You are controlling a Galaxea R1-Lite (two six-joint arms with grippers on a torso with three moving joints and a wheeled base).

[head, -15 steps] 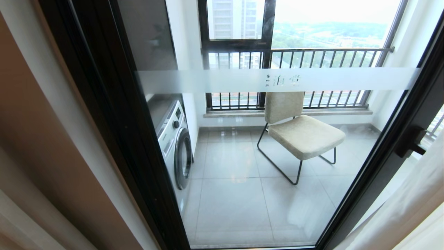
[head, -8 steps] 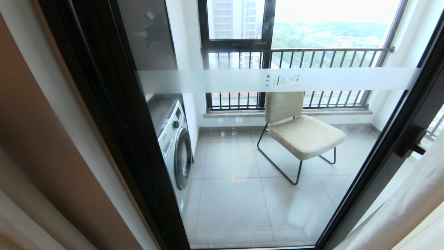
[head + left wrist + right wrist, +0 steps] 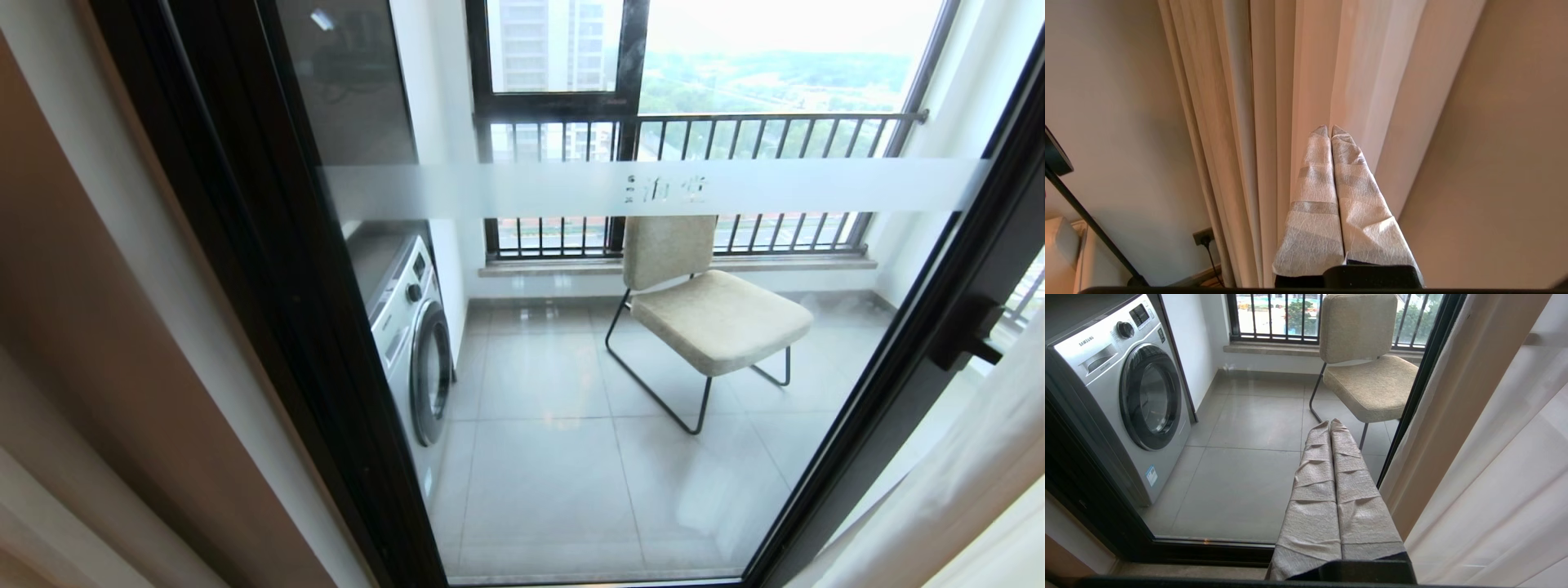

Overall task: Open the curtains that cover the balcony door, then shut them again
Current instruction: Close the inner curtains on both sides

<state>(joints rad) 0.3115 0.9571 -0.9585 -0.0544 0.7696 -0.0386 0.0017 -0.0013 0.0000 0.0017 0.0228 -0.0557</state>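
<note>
The glass of the balcony door (image 3: 620, 392) stood uncovered but barred any reach to the chair (image 3: 702, 314) and washing machine (image 3: 412, 343) beyond. Gathered curtains (image 3: 1274, 81) blocked the way directly ahead of the left gripper (image 3: 1329, 128); bare wall (image 3: 1110, 102) lay beside them.

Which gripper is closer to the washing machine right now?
Right, probably. The right gripper points through the door glass with the washing machine just beyond; the left gripper faces gathered curtains, no machine in view.

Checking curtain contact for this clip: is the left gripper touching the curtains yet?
Cannot tell. In the left wrist view the shut left gripper overlaps the curtains, but no view shows a contact or a gap plainly.
</note>
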